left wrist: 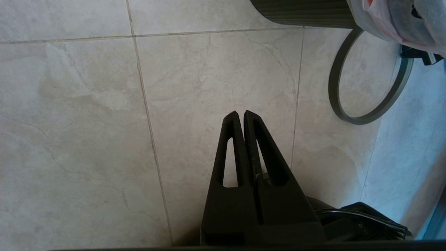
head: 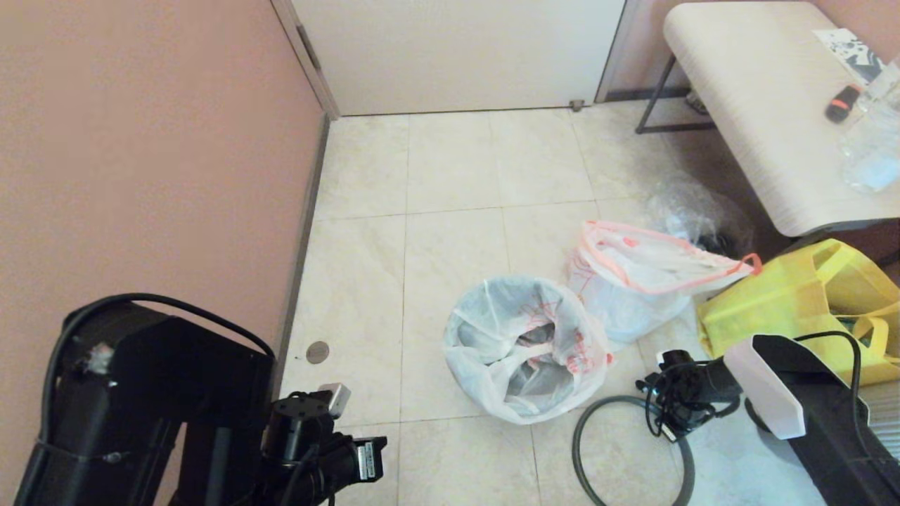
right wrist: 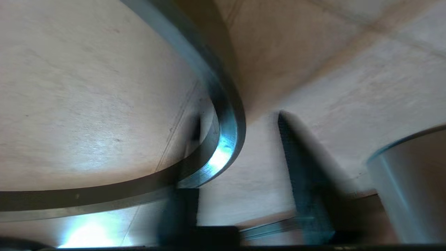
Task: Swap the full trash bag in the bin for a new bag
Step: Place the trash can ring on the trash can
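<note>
The bin [head: 541,383] stands mid-floor and its dark ribbed side shows below the new bag [head: 485,372], which lines it and hangs over its rim. Behind it to the right lies the bulging full trash bag [head: 633,281], its orange-pink drawstring rim on top. The dark-grey hoop [head: 583,450] lies flat on the tiles in front of the bin. My right gripper [head: 668,411] is down at the hoop's right side. In the right wrist view it [right wrist: 240,120] is open and straddles the hoop's band [right wrist: 223,150]. My left gripper [left wrist: 240,115] is shut and empty, parked low at the left.
A yellow tote bag [head: 794,309] and a clear bag with dark items [head: 696,214] sit right of the full bag. A white bench [head: 759,105] stands at the back right. The pink wall [head: 140,140] bounds the left. A grey ribbed cylinder [left wrist: 306,14] stands near the hoop [left wrist: 366,118].
</note>
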Robot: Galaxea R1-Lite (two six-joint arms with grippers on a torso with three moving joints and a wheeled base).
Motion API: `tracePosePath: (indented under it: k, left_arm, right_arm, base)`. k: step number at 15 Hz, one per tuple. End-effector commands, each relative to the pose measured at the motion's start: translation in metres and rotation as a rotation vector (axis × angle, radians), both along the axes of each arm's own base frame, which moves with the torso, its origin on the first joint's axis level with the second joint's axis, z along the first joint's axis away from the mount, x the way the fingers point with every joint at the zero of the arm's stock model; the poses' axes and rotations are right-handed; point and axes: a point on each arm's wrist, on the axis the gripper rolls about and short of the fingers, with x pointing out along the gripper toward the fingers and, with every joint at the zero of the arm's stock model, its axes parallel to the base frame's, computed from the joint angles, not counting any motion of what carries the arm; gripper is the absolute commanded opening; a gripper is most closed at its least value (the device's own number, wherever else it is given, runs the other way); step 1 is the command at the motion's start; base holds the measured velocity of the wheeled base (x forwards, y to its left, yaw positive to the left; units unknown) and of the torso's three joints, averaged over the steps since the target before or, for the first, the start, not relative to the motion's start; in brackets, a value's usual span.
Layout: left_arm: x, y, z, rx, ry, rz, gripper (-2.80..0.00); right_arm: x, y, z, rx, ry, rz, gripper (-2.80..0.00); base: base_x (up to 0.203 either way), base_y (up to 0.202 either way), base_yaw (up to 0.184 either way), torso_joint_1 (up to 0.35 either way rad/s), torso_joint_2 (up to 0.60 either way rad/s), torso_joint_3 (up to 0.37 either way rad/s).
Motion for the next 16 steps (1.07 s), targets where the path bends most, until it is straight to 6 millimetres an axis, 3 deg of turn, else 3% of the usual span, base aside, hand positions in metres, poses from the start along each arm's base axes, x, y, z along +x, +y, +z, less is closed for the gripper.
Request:
tracePosePath:
  k: [1,4,7,11,13,16]
  left_arm:
    - [0.0,0.0,0.0,-0.005,-0.005,0.001,-2.8]
    - [0.001,0.0,0.0,-0.006,-0.006,0.002,-2.8]
    - [0.001,0.0,0.001,-0.007,-0.008,0.0,-2.8]
    - [0.0,0.0,0.001,-0.005,-0.008,0.0,-2.8]
    - [0.0,0.0,0.001,-0.005,-0.007,-0.002,-2.8]
    - [0.0,-0.001,0.001,-0.003,-0.006,-0.004,-2.8]
  right_arm:
    - [-0.002,-0.001,-0.003,0.001,0.011,-0.011,-2.8]
    - [-0.007,-0.001,0.025,0.017,0.016,-0.06,-2.8]
    - [-0.028,0.001,0.086,0.041,0.01,-0.135,-2.8]
    - [-0.083,0.002,0.217,0.062,-0.124,-0.194,-2.8]
    - [-0.124,0.007,0.286,0.069,-0.244,-0.197,-2.8]
    - [-0.196,0.028,0.371,0.093,-0.375,-0.16,-2.8]
  base:
    - [0.0,0.0,0.0,0.0,0.0,0.0]
    - [0.0,0.0,0.0,0.0,0.0,0.0]
    - [0.0,0.0,0.0,0.0,0.0,0.0]
    - [0.0,0.0,0.0,0.0,0.0,0.0]
    - [0.0,0.0,0.0,0.0,0.0,0.0]
    - [0.0,0.0,0.0,0.0,0.0,0.0]
